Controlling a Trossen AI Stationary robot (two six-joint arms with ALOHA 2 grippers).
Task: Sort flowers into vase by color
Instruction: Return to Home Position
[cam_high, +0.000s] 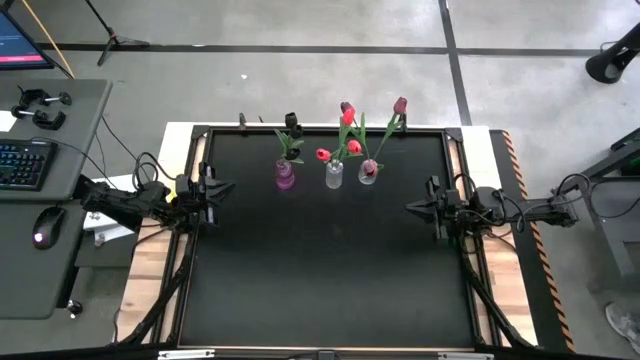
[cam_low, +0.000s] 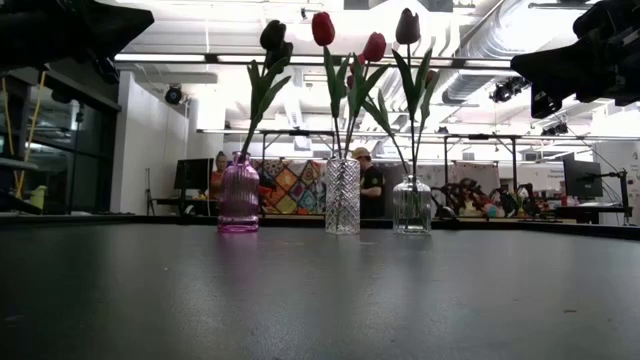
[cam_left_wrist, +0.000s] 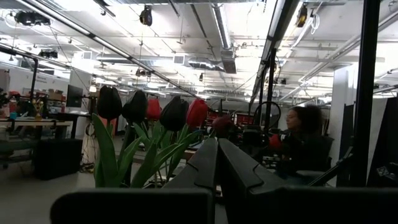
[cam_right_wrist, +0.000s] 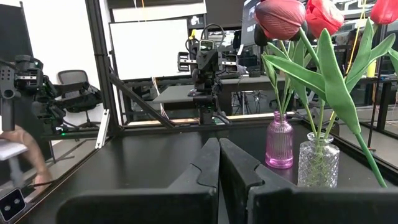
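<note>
Black left gripper (cam_high: 228, 188): by the left edge of the black table (cam_high: 320, 280), touching nothing, fingers pressed together and empty (reads like a rest pose, out of the way).
Purple glass bottle vase (cam_low: 239, 195): leftmost of the row at the table's far middle, holding the dark maroon-black tulips (cam_low: 272, 36).
Cut-crystal clear vase (cam_low: 342, 196): middle, with the bright red tulips (cam_low: 322, 28).
Plain clear round vase (cam_low: 412, 206): rightmost, just beside the crystal one, with a maroon-pink tulip (cam_low: 407, 26).
Stems: long axis near vertical everywhere, heads up, fanning slightly; the narrow necks are what prop them.
Right gripper (cam_high: 412, 207): near the right edge, facing inward, fingers likewise closed and empty.
Progress: one colour per vase, so I'd say sorting's done.
</note>
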